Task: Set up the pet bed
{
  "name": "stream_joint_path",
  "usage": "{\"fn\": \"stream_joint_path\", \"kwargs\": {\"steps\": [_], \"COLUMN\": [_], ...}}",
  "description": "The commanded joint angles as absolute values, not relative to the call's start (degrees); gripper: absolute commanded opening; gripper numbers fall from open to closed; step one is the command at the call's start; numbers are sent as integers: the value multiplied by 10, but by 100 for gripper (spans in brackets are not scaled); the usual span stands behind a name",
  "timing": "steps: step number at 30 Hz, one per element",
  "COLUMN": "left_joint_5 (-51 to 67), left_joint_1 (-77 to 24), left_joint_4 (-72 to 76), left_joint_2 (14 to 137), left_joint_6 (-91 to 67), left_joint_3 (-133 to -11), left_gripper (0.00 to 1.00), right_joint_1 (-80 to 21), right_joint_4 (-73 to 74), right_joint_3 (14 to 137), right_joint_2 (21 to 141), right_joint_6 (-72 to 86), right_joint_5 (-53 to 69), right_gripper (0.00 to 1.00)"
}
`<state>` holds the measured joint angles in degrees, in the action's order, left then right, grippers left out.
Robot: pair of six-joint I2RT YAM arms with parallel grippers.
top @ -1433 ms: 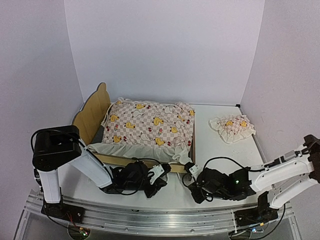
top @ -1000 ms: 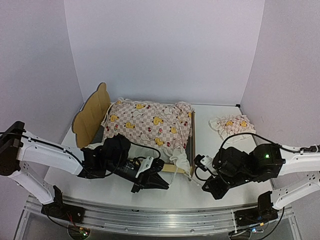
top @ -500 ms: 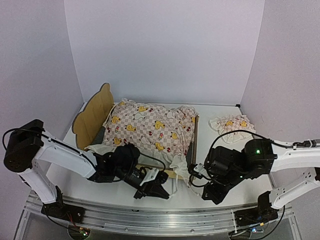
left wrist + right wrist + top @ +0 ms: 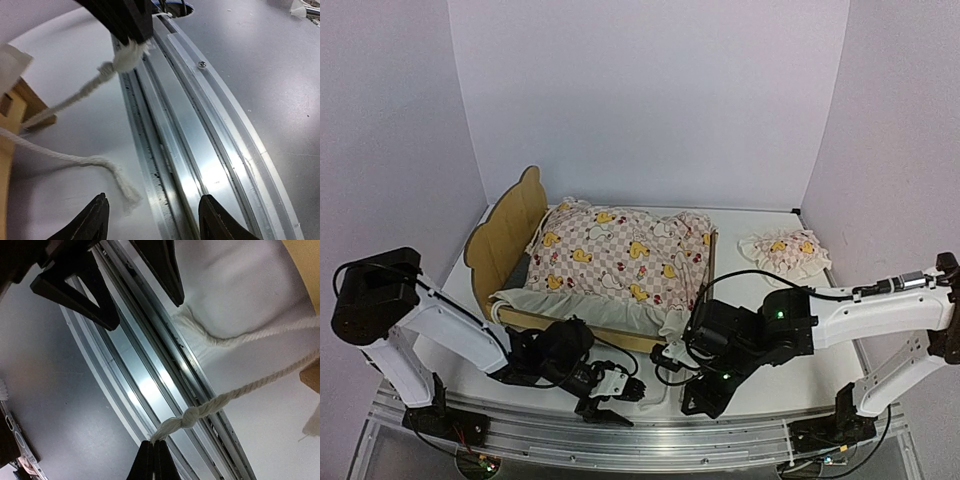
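The pet bed point(image 4: 505, 228) sits back-left on the table point(image 4: 770, 305) under its quilt point(image 4: 620, 250), while nearer the left gripper point(image 4: 157, 222), clenched a moment ago, now gapes beside a loose cord end point(image 4: 122, 185), and the right gripper point(image 4: 152, 460), shifted leftward, stays pinched on a knotted cord point(image 4: 192, 415).

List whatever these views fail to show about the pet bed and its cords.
- Pet bed base, top view: almost all of it is covered by the quilt.
- Where the loose cord ties on, left wrist view: cut off by the left edge. It is too thin to trace from above.
- Right gripper fingertips, top view: hidden under its own wrist. Both wrist views show them shut on the knotted cord.
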<state>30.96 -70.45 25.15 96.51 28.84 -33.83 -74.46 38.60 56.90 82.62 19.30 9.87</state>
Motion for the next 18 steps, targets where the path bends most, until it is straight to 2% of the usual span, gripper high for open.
{"fn": "stream_joint_path", "kwargs": {"steps": [1,5,11,18], "left_joint_5": [240,259,268,245], "left_joint_1": [-703,-704,-704,-704], "left_joint_4": [355,447,519,561], "left_joint_2": [867,879,954,973], "left_joint_6": [321,315,324,290], "left_joint_3": [-288,-277,-301,-325], "left_gripper": [63,63,61,50], "right_joint_1": [-748,-746,-741,-723], "right_joint_4": [272,185,151,151], "right_joint_3": [578,553,547,537], "right_joint_2": [832,832,834,826], "right_joint_6": [224,261,271,279], "right_joint_5": [107,75,35,28], "right_gripper": [0,0,0,0]}}
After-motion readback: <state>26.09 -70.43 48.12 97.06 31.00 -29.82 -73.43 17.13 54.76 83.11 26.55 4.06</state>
